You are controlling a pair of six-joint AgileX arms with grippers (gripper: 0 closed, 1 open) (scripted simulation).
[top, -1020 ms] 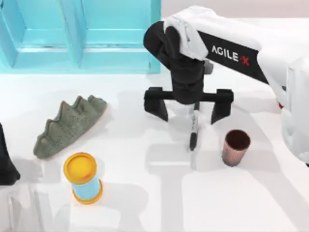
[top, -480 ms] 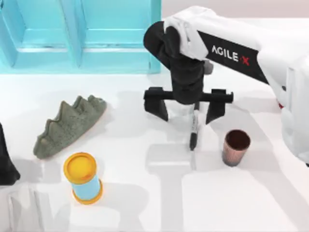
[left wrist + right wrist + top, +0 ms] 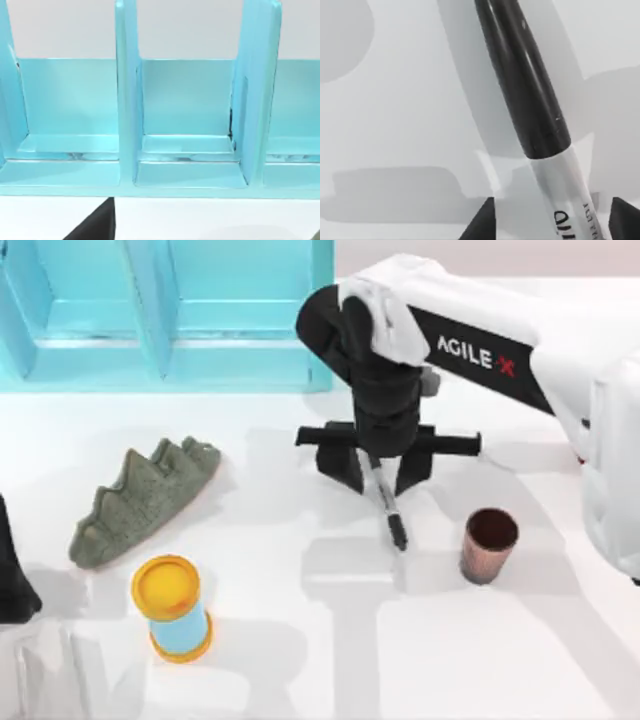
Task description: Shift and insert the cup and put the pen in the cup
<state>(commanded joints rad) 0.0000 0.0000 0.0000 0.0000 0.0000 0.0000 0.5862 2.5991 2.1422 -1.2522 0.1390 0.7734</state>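
Teal shelf unit (image 3: pixel 170 315) fills the far left; left gripper (image 3: pixel 12 575) parked at the left edge, can't tell its fingers. Near it a green ridged lump (image 3: pixel 145 500) & a yellow-topped blue cylinder (image 3: pixel 172 608). Centre: right gripper (image 3: pixel 378 465) has narrowed onto the pen (image 3: pixel 385 505), fingers still closing around the white band; cap end slants toward the near side, w/ the pen looking turned but still flat. Wrist view shows the pen (image 3: pixel 530 110) between the dark fingertips (image 3: pixel 480 222). Copper cup (image 3: pixel 489 543) stands upright right of the pen, apart. To do this well: confirm firm pinch, lift straight, let the pen hang vertical before heading for the cup's mouth.
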